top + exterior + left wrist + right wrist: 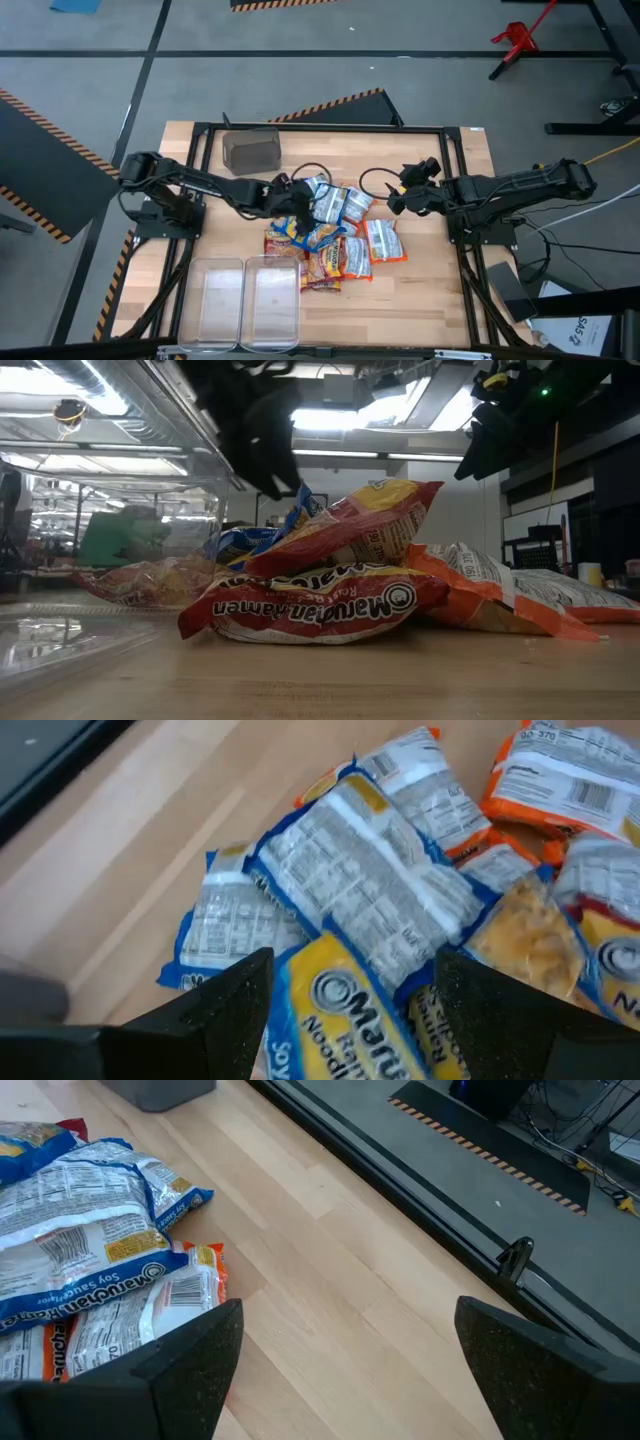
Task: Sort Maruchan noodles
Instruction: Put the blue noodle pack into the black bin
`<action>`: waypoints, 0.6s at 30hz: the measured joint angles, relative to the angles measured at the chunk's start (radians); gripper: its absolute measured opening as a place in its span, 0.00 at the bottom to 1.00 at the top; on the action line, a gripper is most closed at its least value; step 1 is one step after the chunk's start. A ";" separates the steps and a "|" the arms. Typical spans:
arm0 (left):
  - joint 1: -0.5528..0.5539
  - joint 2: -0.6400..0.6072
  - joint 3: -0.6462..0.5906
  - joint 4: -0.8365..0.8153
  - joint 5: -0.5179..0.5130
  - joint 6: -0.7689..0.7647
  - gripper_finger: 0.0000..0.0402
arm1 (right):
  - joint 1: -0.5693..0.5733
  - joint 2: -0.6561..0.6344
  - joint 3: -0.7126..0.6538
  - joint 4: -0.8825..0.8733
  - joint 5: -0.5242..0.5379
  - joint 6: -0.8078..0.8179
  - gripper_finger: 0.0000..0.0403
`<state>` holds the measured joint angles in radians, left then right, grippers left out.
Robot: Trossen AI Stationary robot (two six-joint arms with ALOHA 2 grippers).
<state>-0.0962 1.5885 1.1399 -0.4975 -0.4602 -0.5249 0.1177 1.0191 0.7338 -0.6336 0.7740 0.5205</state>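
Noodles: a heap of flat, crinkly plastic Maruchan ramen packets (pixel 328 238), blue-and-yellow, red-and-yellow and orange-and-white, lies around the middle of the light wooden desk (pixel 430 290), some overlapping others.
Nearest packet: in the low view a red-and-yellow packet (pixel 310 605) lies flat at the front of the heap, with another (pixel 350 525) tilted on top of it.
Left gripper: the dark two-finger left gripper (pixel 291 203) hangs over the heap's left side, fingers part open and holding nothing; its wrist view looks down on a blue-edged packet (pixel 375 880) lying printed-back up (a yellow-faced one (pixel 350 1010) shows between the fingers).
Right gripper: the dark right gripper (pixel 400 195) sits just beside the heap's right edge, above bare wood, fingers wide apart and empty.
Bins: two clear rectangular plastic bins (pixel 250 300) stand side by side near the desk's front edge, left of centre.
Grey tub: a small dark-grey tub (pixel 250 150) stands near the desk's back-left corner.
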 joint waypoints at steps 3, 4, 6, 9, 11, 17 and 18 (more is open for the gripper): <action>0.001 0.054 0.104 -0.103 -0.037 -0.073 0.67 | 0.000 0.000 0.000 -0.001 -0.012 0.013 0.87; 0.001 0.068 0.136 -0.139 -0.040 -0.100 0.67 | 0.000 0.000 0.000 -0.001 -0.013 0.019 0.87; -0.001 0.102 0.196 -0.210 -0.049 -0.144 0.67 | 0.000 0.000 0.000 -0.006 -0.018 0.025 0.87; -0.012 0.153 0.272 -0.315 -0.075 -0.179 0.67 | 0.000 0.000 0.000 -0.012 -0.019 0.025 0.87; -0.021 0.189 0.318 -0.380 -0.098 -0.205 0.67 | 0.000 0.000 -0.001 -0.028 -0.019 0.025 0.87; -0.044 0.283 0.407 -0.497 -0.106 -0.290 0.67 | 0.000 0.000 -0.027 -0.018 -0.042 0.028 0.87; -0.048 0.292 0.415 -0.494 -0.106 -0.297 0.67 | 0.000 0.000 -0.034 -0.018 -0.045 0.030 0.87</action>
<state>-0.1442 1.8808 1.5552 -0.9918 -0.5663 -0.8216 0.1177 1.0191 0.6997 -0.6521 0.7289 0.5510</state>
